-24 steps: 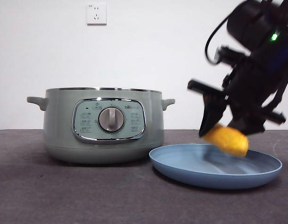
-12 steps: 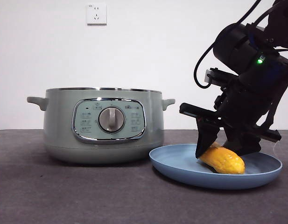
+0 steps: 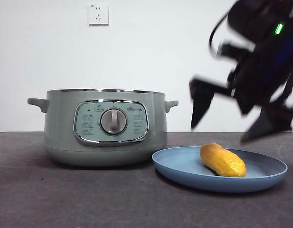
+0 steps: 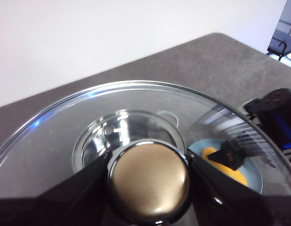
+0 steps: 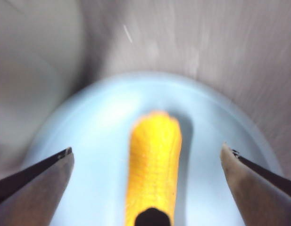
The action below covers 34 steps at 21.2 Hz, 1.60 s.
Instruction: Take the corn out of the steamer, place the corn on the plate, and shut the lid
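The stubby yellow-orange corn (image 3: 222, 161) lies on its side in the light-blue plate (image 3: 184, 167), just beside the open sage-green steamer (image 3: 106, 127); the glass lid (image 4: 136, 117) is held aloft.

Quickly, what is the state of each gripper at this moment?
Left gripper: shut on the lid by its knob.
Right gripper: open, holding nothing, above the corn on the plate.
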Available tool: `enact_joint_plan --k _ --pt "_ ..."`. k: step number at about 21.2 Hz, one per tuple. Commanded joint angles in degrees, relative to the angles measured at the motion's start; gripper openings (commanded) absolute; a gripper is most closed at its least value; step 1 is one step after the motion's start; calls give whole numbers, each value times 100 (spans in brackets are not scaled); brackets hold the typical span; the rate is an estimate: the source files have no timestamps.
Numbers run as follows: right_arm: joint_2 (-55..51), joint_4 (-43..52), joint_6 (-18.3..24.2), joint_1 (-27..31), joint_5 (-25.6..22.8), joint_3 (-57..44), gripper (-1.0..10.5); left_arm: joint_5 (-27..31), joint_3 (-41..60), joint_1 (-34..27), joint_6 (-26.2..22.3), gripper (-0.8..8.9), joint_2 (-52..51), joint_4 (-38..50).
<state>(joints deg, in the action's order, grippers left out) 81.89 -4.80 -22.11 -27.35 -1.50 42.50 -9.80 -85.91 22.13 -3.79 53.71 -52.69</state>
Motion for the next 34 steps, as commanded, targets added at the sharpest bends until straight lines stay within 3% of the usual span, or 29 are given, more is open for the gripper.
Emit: enact_joint_plan --k 1,9,13,24,34 --pt "-918 -498 275 -13 -15 -33 538 -127 -42 0 61 -8 219 577" --pt "-4205 -2114 402 -15 4 -33 537 -229 1088 0 205 -8 1252 2643" --pt "-5182 -2894 393 -20 13 -31 537 -234 1113 2 208 -8 2124 3499" --pt "-5517 -3309 393 -20 162 -31 537 -190 1113 0 184 -8 3351 4380" --pt "-5517 -3300 398 -20 155 -31 537 -79 1113 2 101 -8 3926 4583"
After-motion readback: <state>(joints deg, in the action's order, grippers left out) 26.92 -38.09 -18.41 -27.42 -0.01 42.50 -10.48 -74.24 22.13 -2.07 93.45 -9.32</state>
